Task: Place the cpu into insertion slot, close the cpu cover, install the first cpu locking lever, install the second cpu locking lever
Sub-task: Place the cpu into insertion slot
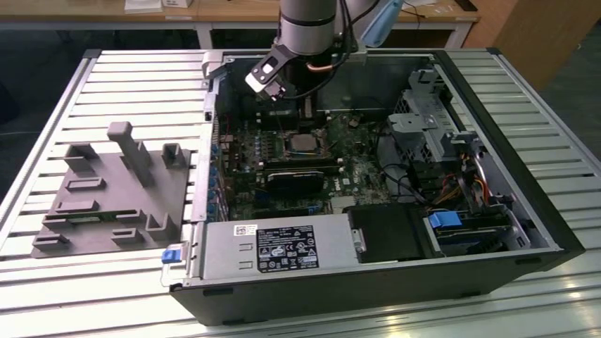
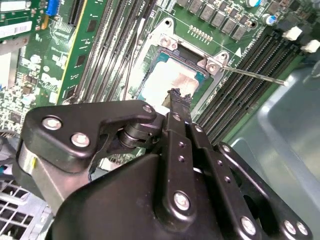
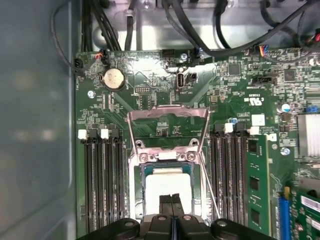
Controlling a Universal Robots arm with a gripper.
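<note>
Right now I have the gripper point(image 2: 179, 96) down inside the case point(image 1: 376, 292), with its tips over one edge of the cpu point(image 2: 167, 80). I cannot tell whether they touch it. My jaws are clenched: in the first wrist view the two fingers point(image 3: 166, 202) press flat against each other along a thin seam.

The cpu lies flat in the slot point(image 2: 187, 54), silver top up, with a pale smear across it. The cover point(image 3: 167, 113) is swung open and off the slot, and I see green board through its window. A thin lever point(image 2: 255, 75) sticks out free from one corner of the slot and runs across the memory slots point(image 2: 240, 95). In the first wrist view these long black slots flank the cpu on both sides.

In the exterior view the arm point(image 1: 308, 28) reaches down into the far part of the case. The cpu sits just below it there, with a black card point(image 1: 295, 182) nearer the camera. The power supply point(image 1: 281, 246) runs along the near wall. A grey fixture point(image 1: 122, 190) rests on the slatted table point(image 1: 141, 77), beside the case on the exterior view's left.
</note>
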